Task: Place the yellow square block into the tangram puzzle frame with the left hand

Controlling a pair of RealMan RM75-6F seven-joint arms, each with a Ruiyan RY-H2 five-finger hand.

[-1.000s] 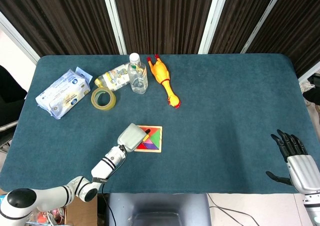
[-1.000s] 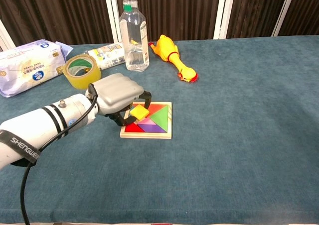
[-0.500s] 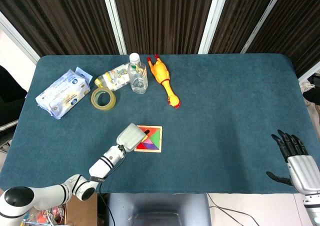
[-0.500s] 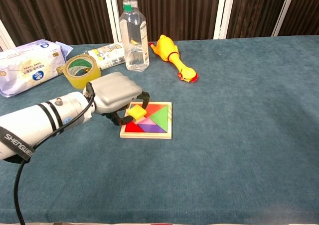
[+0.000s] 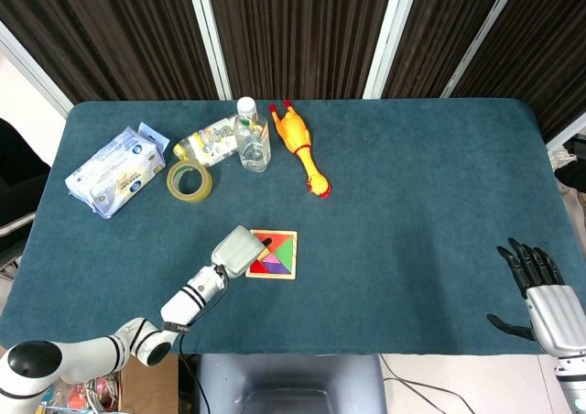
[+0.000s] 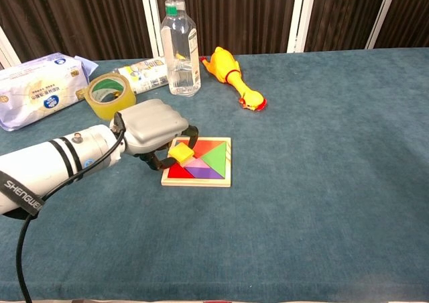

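Left hand (image 6: 155,130): fingers curled, pinching small yellow square block (image 6: 180,153) just above left edge of wooden tangram puzzle frame (image 6: 221,179). Step in hand: placement. Next, probably: align block with vacant slot, lower, release. Right hand (image 5: 542,297): idle, fingers spread.

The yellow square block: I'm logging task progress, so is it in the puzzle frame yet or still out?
Out: the left hand pinches the yellow square block, tilted, above the frame's left edge.
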